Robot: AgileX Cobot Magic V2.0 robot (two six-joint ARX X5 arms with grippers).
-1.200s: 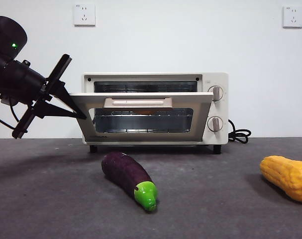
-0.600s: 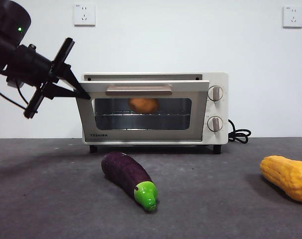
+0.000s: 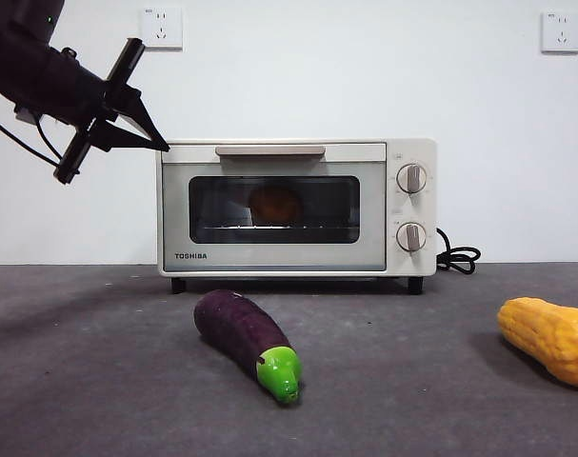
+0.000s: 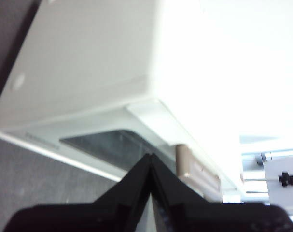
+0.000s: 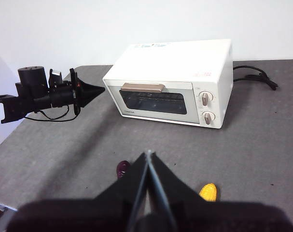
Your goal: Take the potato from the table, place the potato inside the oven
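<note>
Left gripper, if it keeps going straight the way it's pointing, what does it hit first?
Most likely the oven: the left gripper, shut, points at its upper corner by the closed door, with nothing visible between. Depth is unclear, so it might just graze the top edge.

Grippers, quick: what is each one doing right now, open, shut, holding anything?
Left gripper: shut, holding nothing, its tip at the upper left corner of the oven.
Right gripper: shut, empty, hanging high over the table.
</note>
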